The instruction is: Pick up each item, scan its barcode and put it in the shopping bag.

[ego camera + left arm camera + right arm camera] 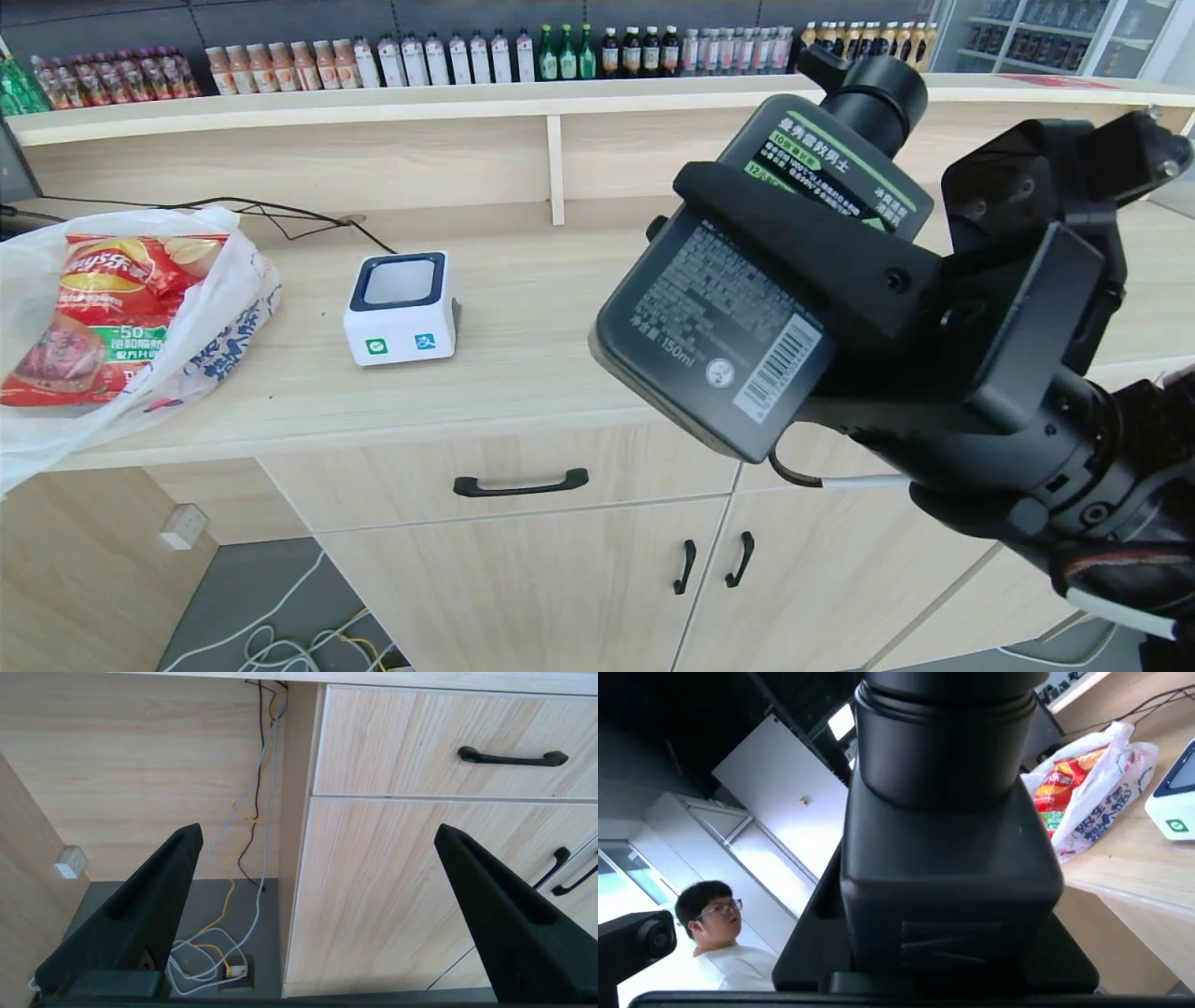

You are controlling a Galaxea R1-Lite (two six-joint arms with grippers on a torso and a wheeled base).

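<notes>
The right gripper (747, 224) is clamped across the middle of a black bottle (695, 313), holding it up in the air toward the right end of the counter (523, 373), cap tilted away and the barcode label (782, 355) on its lower corner facing back toward the robot. The white scanner (401, 306) sits mid-counter, and the shopping bag (224, 280) lies at the left end near the front edge with a red snack packet (112, 308) inside. The left gripper (316, 835) hangs below the counter facing the cabinet drawer (448, 737), fingers wide apart, holding nothing.
</notes>
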